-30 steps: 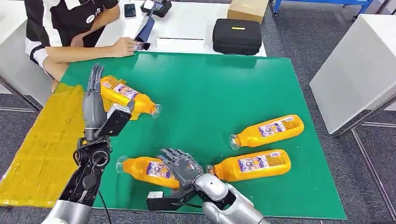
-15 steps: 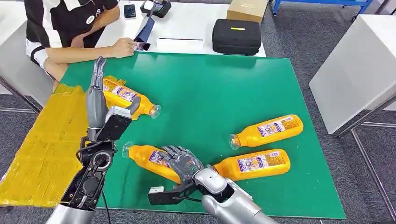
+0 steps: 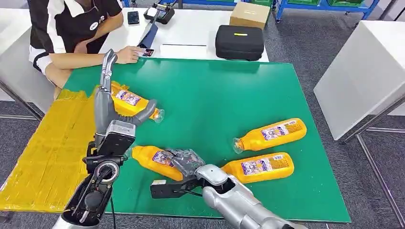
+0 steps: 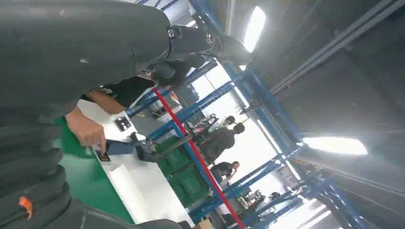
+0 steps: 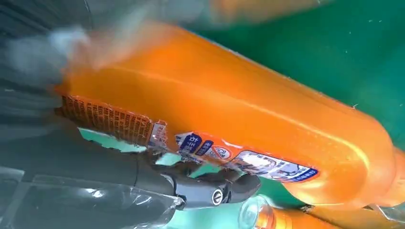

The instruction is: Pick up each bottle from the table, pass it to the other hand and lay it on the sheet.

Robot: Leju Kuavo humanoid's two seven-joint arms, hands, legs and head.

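Note:
My right hand [image 3: 185, 162] grips an orange bottle [image 3: 154, 160] by its label; the bottle is lying on the green mat [image 3: 219, 95], cap end beside my left wrist. In the right wrist view the same bottle [image 5: 229, 119] sits close against my dark fingers [image 5: 210, 191]. My left hand [image 3: 106, 98] stands upright with nothing in it, fingers straight and thumb spread, in front of a second bottle [image 3: 128, 98] lying at the edge of the yellow sheet [image 3: 43, 143]. Two more bottles [image 3: 270, 135] [image 3: 260, 167] lie on the right of the mat.
A person [image 3: 71, 28] sits at the far left corner, one hand on a phone [image 3: 145, 51]. On the white table behind are a black case [image 3: 239, 42] and a cardboard box [image 3: 248, 14]. Another white table [image 3: 363, 62] stands to the right.
My right hand has come down and closed on the near bottle. My left hand has risen higher, thumb spreading out.

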